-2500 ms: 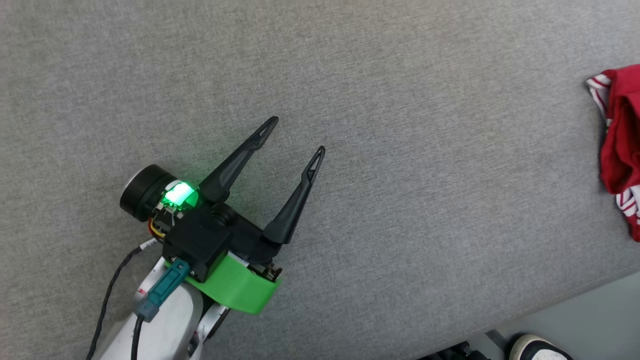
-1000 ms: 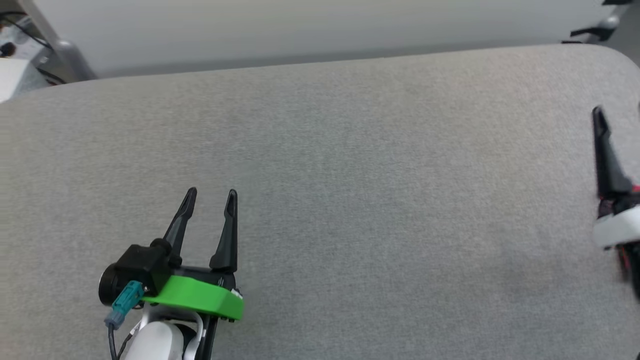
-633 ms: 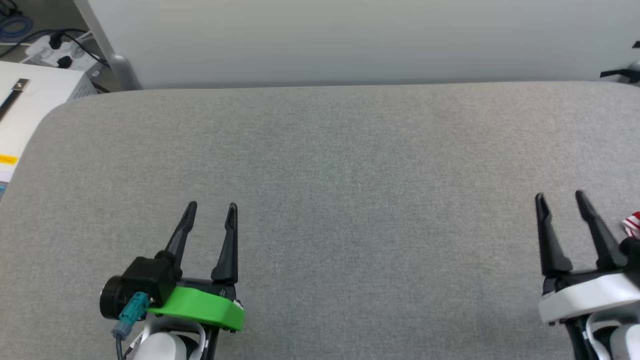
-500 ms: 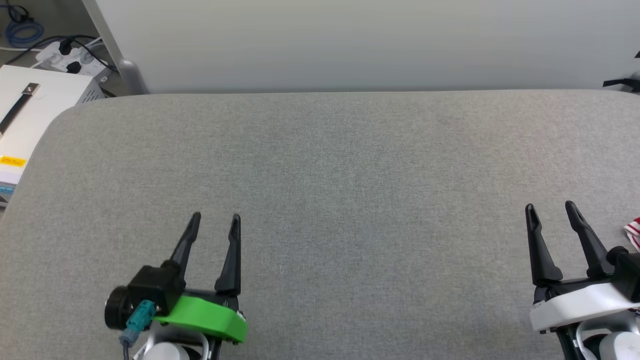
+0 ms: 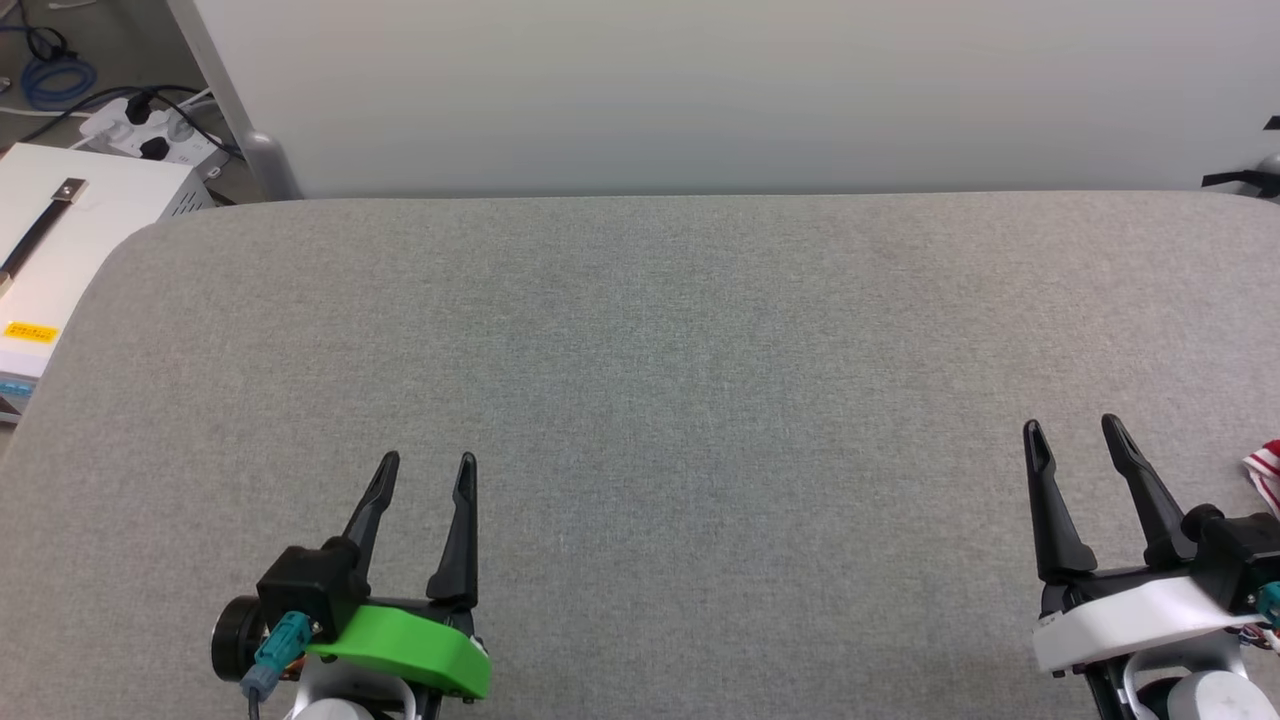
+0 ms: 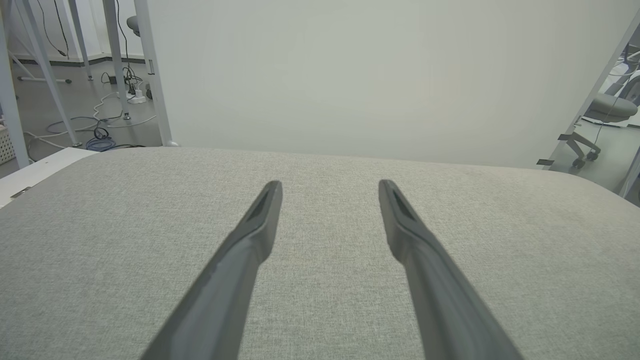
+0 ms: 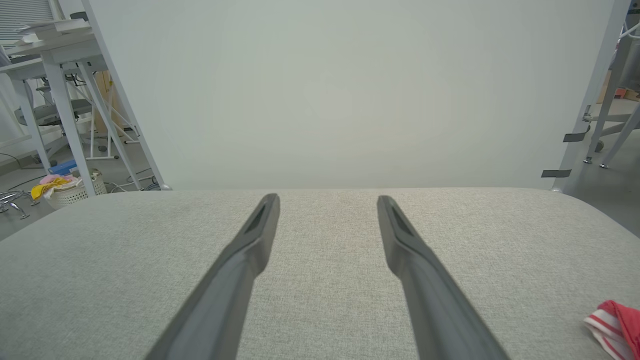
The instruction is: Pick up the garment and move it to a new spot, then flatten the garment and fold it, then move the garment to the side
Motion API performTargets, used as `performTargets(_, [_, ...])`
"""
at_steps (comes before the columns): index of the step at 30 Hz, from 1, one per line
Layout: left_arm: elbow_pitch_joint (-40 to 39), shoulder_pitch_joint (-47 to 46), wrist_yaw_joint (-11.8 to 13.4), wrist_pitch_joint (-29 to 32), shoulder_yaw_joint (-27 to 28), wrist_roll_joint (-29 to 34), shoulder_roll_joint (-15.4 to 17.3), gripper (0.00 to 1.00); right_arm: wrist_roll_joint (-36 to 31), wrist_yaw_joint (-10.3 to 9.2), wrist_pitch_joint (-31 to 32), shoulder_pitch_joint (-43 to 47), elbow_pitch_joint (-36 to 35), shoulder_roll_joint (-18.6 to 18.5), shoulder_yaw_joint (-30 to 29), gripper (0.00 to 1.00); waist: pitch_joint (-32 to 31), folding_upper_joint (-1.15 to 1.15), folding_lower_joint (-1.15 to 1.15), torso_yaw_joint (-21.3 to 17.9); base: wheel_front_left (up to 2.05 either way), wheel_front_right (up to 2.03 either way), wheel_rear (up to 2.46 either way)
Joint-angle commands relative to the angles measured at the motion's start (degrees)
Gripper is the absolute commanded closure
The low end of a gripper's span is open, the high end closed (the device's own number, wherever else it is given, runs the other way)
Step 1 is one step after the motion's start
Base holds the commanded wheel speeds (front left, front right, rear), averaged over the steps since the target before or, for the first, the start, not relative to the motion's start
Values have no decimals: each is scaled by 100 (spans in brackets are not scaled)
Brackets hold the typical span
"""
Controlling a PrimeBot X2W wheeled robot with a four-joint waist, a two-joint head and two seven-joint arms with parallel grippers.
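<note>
A corner of the garment [image 5: 1268, 468], red with red-white striped trim, peeks in at the head view's right edge on the grey table [image 5: 640, 350]. The right wrist view has the same garment [image 7: 615, 322] at its lower right. My right gripper [image 5: 1072, 432] stands open just left of it, not touching it, with nothing between its fingers [image 7: 240, 270]. At the lower left my left gripper [image 5: 428, 463] is open and empty over bare cloth. The left wrist view has the left gripper [image 6: 330, 186] pointing across the table toward the wall.
A pale wall panel [image 5: 700, 90] runs behind the table's far edge. At the far left stand a white box [image 5: 60, 230] and a power strip with cables [image 5: 140, 120] on the floor. An office chair [image 6: 600, 115] is off to the right.
The head camera has swung from a close look at the left gripper to a level view of the whole table. Both grippers now hover above the table at the near edge, still open.
</note>
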Motion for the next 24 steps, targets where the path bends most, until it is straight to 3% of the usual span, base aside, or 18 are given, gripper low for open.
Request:
performTargets(1, [6, 55, -32, -32, 22, 42, -30, 0, -53, -4, -44, 66, 16, 4, 11, 0, 1, 0, 0, -2, 0, 0, 0])
performTargets(18, [-56, 35, -55, -32, 53, 32, -79, 0, 3, -4, -100, -6, 134, -37, 105, 0, 15, 0, 0, -4, 0, 0, 0])
performTargets(19, [-54, -2, -24, 2, 41, 5, -49, 100, 3, 0, -49, -1, 116, -20, 94, 100, 15, 0, 0, -4, 0, 0, 0])
performTargets(24, [-67, 0, 0, 58, 46, 43, -52, 100, -47, 0, -2, -2, 107, 3, 87, 100, 4, 0, 0, -6, 0, 0, 0])
